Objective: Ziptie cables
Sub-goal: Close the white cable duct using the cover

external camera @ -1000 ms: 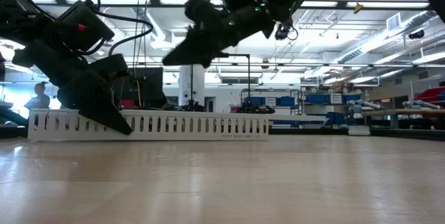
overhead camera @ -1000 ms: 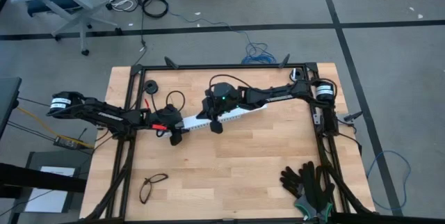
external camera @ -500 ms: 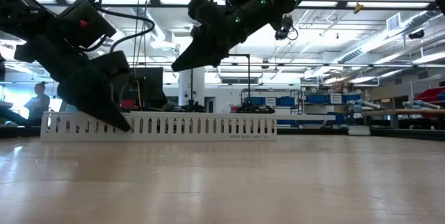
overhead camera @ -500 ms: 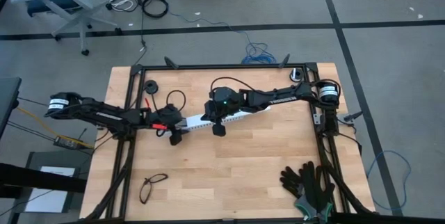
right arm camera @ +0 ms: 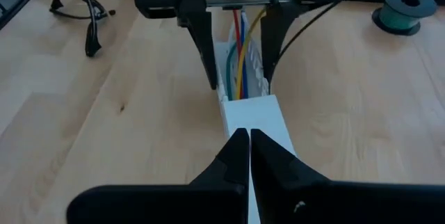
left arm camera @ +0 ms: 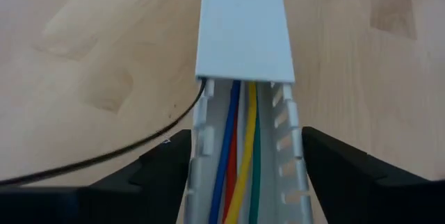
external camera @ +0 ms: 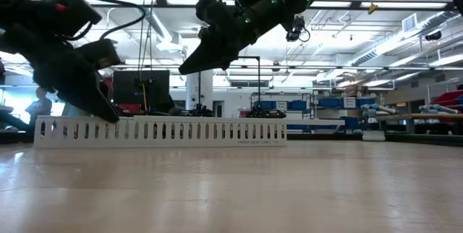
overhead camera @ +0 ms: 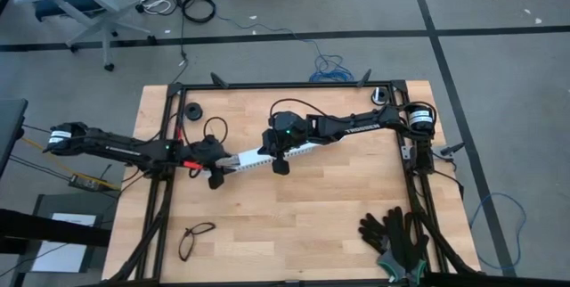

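The cables [left arm camera: 236, 161] (blue, red, yellow, green and white wires) lie lengthwise inside the slotted white cable duct [overhead camera: 267, 154], which rests on the wooden counter [overhead camera: 294, 225] near its middle. A white snap-on cover [left arm camera: 243, 29] closes most of the duct; only the end nearest the left arm is uncovered, and the wires show there. No zip tie is visible on the bundle.

The left tool [left arm camera: 243, 175] sits at that uncovered end with its fingers spread wide, one on each side of the duct walls. The left wrist view shows no clear gap between each finger and the wall. Compared with a second ago, the left arm has drawn back along the duct toward the counter's left edge, and in the low view its tool now sits higher than before. The duct itself lies about where it did.

The right tool [right arm camera: 249, 151] is fully shut and empty, its tips poised just above the covered part of the duct (it has barely moved in the last half second).

Judgement: the left tool is still at the duct and is closing. The wires are routed in the channel, but the tying step does not appear to be done.

Also on the counter: safety glasses [overhead camera: 196, 238], black gloves [overhead camera: 396, 233] and a wire spool [right arm camera: 405, 5].
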You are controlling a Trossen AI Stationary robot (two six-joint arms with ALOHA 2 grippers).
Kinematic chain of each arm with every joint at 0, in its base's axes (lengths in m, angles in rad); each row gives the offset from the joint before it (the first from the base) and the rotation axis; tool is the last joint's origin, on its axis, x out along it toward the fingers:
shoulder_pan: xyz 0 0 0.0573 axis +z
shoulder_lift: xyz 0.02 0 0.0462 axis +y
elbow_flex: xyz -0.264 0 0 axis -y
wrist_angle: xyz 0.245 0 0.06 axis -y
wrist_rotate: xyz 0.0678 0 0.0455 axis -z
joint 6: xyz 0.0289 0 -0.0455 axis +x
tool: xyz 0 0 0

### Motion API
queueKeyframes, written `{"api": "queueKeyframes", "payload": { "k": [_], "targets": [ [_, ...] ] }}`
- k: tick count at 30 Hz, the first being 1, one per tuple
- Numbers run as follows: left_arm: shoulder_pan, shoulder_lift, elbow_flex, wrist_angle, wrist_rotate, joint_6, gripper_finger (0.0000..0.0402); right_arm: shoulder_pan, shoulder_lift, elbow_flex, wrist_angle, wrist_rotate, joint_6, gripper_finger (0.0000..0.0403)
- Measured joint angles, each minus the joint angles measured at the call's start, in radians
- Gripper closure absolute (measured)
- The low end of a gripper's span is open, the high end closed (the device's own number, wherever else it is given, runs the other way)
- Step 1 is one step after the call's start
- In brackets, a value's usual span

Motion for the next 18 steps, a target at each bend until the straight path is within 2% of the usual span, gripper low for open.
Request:
{"api": "queueKeyframes", "payload": {
  "k": [9,12,18],
  "targets": [
    [-0.065,-0.001,-0.118,0.198,-0.035,-0.118,0.0157,-0.002,0.0,0.0,-0.018,0.002,0.005,0.0402],
    [-0.071,-0.001,-0.135,0.219,-0.056,-0.145,0.0159,-0.01,0.001,-0.002,-0.034,0.004,0.023,0.0402],
    [-0.071,0.003,-0.14,0.214,-0.077,-0.143,0.0196,-0.042,0.003,-0.095,-0.028,0.063,0.079,0.0402]
  ]
}}
